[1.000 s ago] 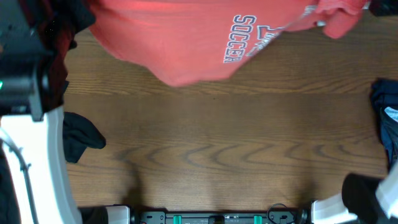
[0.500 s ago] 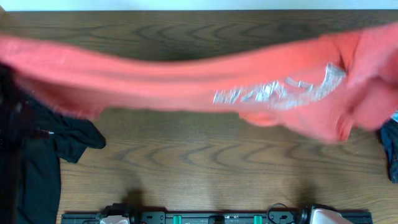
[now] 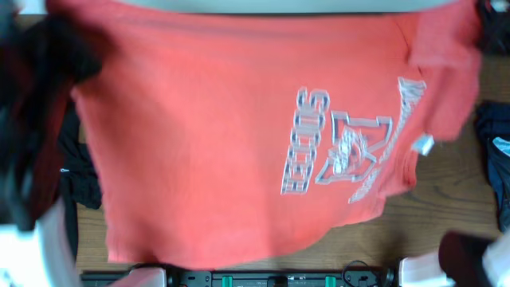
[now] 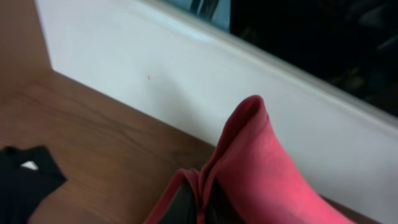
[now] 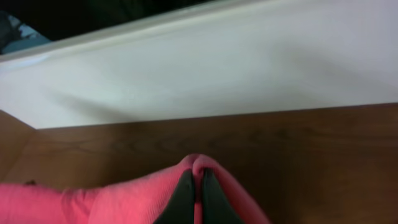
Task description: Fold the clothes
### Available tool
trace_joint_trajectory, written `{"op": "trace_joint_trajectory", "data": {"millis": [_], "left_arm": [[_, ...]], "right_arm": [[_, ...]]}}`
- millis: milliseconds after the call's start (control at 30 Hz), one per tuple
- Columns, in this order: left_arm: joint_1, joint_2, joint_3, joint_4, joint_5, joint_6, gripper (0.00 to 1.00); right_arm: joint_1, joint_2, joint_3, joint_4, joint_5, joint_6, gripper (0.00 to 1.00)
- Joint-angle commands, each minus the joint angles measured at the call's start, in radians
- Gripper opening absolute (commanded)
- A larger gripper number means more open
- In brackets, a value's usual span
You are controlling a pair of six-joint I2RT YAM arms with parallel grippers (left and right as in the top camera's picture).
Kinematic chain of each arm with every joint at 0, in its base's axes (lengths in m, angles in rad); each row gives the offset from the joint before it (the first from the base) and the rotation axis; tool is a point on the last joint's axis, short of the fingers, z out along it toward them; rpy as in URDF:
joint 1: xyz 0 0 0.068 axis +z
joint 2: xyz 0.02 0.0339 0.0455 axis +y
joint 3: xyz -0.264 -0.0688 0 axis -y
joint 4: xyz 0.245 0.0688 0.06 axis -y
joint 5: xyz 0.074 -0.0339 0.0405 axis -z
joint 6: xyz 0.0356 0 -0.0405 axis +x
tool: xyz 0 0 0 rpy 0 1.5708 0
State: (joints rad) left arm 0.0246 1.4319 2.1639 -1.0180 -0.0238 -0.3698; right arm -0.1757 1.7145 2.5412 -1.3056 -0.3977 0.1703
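The coral-red T-shirt (image 3: 207, 143) with white-outlined "SOCCER" lettering (image 3: 301, 142) is held up, spread wide, close under the overhead camera, covering most of the table. My left gripper (image 4: 202, 202) is shut on a fold of its red cloth (image 4: 261, 162). My right gripper (image 5: 196, 199) is shut on another bunched edge of the shirt (image 5: 124, 199). The left gripper shows blurred at the top left of the overhead view; the right gripper is out of its frame. A black garment (image 3: 76, 171) lies at the left, partly under the shirt, and also shows in the left wrist view (image 4: 25, 180).
The wooden table (image 3: 446, 199) shows at the right. A dark blue cloth (image 3: 496, 151) lies at the right edge. A white wall (image 5: 217, 62) runs along the table's far side. The left arm's blurred dark body (image 3: 32, 104) is at the far left.
The shirt went from a partly spread sheet at the far side, through a stretched band across the middle, to a wide spread sheet raised toward the camera. Both arms moved with it.
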Motion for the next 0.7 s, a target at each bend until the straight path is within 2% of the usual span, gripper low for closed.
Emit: {"op": "trace_joint_trajectory", "data": {"millis": [0, 133, 267, 400, 500, 667], "left_arm": [[0.005, 0.114, -0.007, 0.079, 0.044, -0.009, 0.06], [0.005, 0.210, -0.007, 0.229, 0.051, -0.009, 0.07], [0.023, 0.235, -0.006, 0.366, 0.050, -0.009, 0.06], [0.066, 0.234, 0.024, 0.415, 0.050, -0.026, 0.06], [0.103, 0.234, 0.040, 0.417, 0.071, -0.028, 0.06], [0.127, 0.253, 0.039, 0.343, 0.095, -0.028, 0.06]], "right_arm": [[-0.008, 0.094, -0.001, 0.073, -0.066, 0.067, 0.01], [-0.009, 0.184, -0.001, 0.274, -0.155, 0.155, 0.01], [-0.019, 0.207, -0.001, 0.508, -0.185, 0.267, 0.01], [-0.050, 0.206, 0.008, 0.684, -0.222, 0.344, 0.01], [-0.073, 0.206, 0.009, 0.701, -0.224, 0.352, 0.01], [-0.079, 0.233, 0.008, 0.554, -0.211, 0.261, 0.01]]}}
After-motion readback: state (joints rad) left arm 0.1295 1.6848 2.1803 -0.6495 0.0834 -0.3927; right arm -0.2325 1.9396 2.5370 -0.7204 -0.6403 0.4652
